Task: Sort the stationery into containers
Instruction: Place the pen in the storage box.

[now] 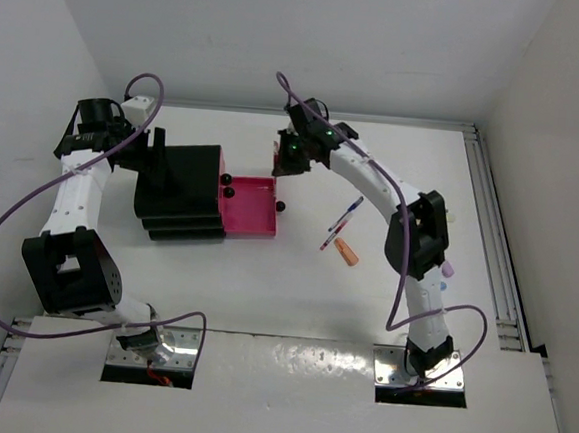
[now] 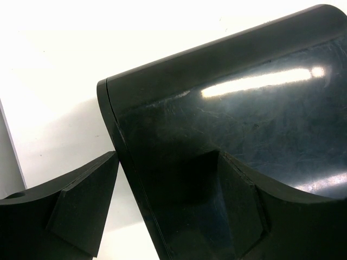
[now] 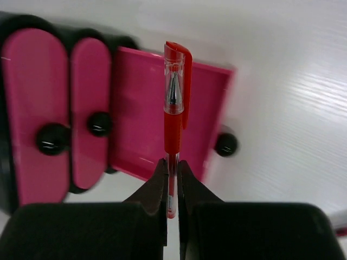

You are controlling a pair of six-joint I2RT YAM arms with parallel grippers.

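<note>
The black stepped box [image 1: 179, 190] stands left of centre, and one pink drawer [image 1: 253, 212] is pulled out to the right. My right gripper [image 1: 280, 162] hangs above the drawer's far right corner, shut on a red pen [image 3: 174, 108] that points over the open drawer [image 3: 135, 119] in the right wrist view. Two shut pink drawer fronts [image 3: 35, 92] show to the left there. My left gripper [image 1: 157, 154] is at the box's far left side; its fingers [image 2: 81, 216] stand apart, astride the box's edge [image 2: 227, 124]. A blue pen [image 1: 348, 213], a red pen [image 1: 328, 242] and an orange highlighter [image 1: 346, 251] lie on the table.
White walls close in the table at the back and both sides. A metal rail [image 1: 496, 263] runs along the right edge. A small pink object [image 1: 447, 271] shows beside the right arm's elbow. Purple cables loop round both arms.
</note>
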